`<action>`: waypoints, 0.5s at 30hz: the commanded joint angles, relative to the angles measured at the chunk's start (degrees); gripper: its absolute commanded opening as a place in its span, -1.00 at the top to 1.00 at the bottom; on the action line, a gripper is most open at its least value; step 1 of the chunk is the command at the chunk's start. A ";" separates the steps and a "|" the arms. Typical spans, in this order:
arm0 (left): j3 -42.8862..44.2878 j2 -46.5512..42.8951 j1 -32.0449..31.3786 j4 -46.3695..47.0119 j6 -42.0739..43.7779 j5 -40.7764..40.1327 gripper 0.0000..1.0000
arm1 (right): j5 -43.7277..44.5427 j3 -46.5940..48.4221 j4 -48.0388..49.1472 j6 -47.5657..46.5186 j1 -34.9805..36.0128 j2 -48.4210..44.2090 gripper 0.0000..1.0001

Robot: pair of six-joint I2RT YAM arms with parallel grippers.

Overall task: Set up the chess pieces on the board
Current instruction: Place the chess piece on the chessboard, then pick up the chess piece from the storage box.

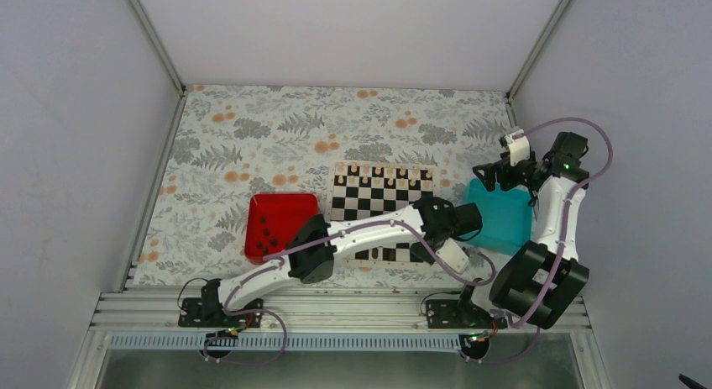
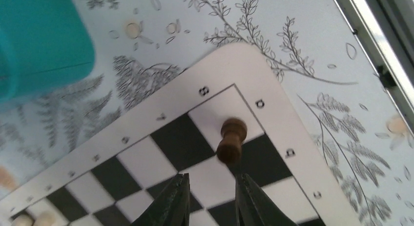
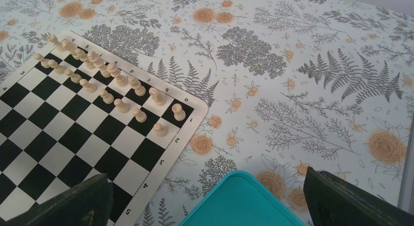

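Note:
One dark brown chess piece (image 2: 231, 140) stands upright on the board (image 2: 146, 119), at the edge of the cream corner square beside the border. My left gripper (image 2: 211, 179) hovers just short of it. Its jaws are slightly open, nothing sits between them, and the piece is clear of both tips. Several more dark pieces (image 1: 269, 236) lie in the red tray (image 1: 285, 206). My right gripper (image 3: 207, 196) stands wide open and empty above a corner of the teal tray (image 3: 244, 201). In the top view the left arm hides the board's near right corner.
Pale pieces (image 3: 97, 74) fill two rows along the board's far edge (image 1: 382, 172). The teal tray (image 1: 504, 217) lies right of the board and the red tray left of it, all on a floral cloth (image 1: 252, 137). White walls enclose the table.

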 commanded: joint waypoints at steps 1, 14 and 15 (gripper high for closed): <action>0.45 -7.68 -0.42 -4.33 -2.20 -2.42 0.50 | -2.22 1.29 -1.22 -0.86 -0.72 0.17 -1.00; -24.58 -33.42 6.64 -4.81 -12.99 -9.49 0.31 | -4.00 4.33 -3.49 -0.78 -0.76 1.12 -1.00; -25.93 -35.31 7.96 -4.85 -13.34 -9.35 0.31 | -4.19 4.69 -3.66 -0.67 -0.78 1.37 -1.00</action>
